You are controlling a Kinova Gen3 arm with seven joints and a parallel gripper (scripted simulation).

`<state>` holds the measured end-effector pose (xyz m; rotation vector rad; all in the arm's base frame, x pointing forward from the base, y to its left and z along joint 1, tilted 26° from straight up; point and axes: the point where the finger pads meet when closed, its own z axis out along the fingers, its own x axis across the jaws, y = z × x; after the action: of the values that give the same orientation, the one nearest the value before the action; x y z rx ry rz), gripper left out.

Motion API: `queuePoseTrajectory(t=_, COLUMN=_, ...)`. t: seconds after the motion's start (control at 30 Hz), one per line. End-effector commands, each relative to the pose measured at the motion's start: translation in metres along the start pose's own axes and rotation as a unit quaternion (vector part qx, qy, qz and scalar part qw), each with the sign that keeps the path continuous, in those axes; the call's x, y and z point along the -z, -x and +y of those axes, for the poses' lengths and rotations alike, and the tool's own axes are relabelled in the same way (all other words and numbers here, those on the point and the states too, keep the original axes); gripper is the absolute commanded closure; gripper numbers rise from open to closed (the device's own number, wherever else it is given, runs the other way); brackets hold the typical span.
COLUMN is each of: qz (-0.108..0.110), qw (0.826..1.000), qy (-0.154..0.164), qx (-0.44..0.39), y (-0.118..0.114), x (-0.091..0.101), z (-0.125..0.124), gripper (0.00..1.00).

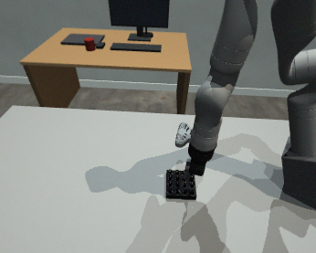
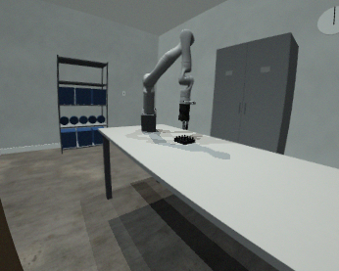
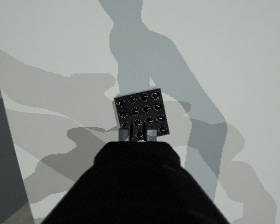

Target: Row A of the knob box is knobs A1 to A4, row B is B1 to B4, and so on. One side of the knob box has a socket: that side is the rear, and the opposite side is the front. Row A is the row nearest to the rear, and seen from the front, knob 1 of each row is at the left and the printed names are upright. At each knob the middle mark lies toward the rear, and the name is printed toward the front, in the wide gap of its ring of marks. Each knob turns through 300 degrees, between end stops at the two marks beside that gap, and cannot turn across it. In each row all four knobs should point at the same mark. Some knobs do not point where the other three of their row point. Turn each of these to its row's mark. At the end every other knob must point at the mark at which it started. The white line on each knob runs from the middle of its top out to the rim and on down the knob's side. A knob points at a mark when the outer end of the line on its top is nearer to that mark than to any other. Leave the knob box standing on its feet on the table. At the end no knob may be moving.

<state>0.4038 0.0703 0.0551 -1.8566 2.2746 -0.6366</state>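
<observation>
The black knob box (image 1: 181, 197) (image 2: 184, 142) (image 3: 128, 105) stands on the white table, with its black knobs in a four-by-four grid on top. In the wrist view it is turned a little, and the fingers hide part of its near edge. The knobs' white lines and the printed names are too small and dark to read. My gripper (image 1: 188, 169) (image 2: 185, 127) (image 3: 137, 128) is partly open, with a gap between its fingers. It hangs just above the box's edge, with nothing held. In the wrist view a knob shows between the fingers, below them.
The arm's dark base (image 1: 304, 179) (image 2: 148, 122) stands on the white table (image 1: 48, 211) (image 2: 263, 192). Behind is a wooden desk (image 1: 126, 60) with a monitor, a keyboard and a red cup. A shelf (image 2: 82, 83) and a grey cabinet (image 2: 263, 89) stand beyond the table.
</observation>
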Motion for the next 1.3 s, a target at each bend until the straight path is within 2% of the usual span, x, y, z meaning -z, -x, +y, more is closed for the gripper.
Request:
queuePoseTrajectory(t=0.0, qz=0.000, qw=1.000, qy=0.000, qx=0.000, y=0.0004, x=0.0003, z=-0.0001, gripper=0.54)
queuePoseTrajectory(t=1.27, qz=0.000, qw=1.000, qy=0.000, qx=0.000, y=0.0005, x=-0.0035, z=-0.0002, gripper=0.54)
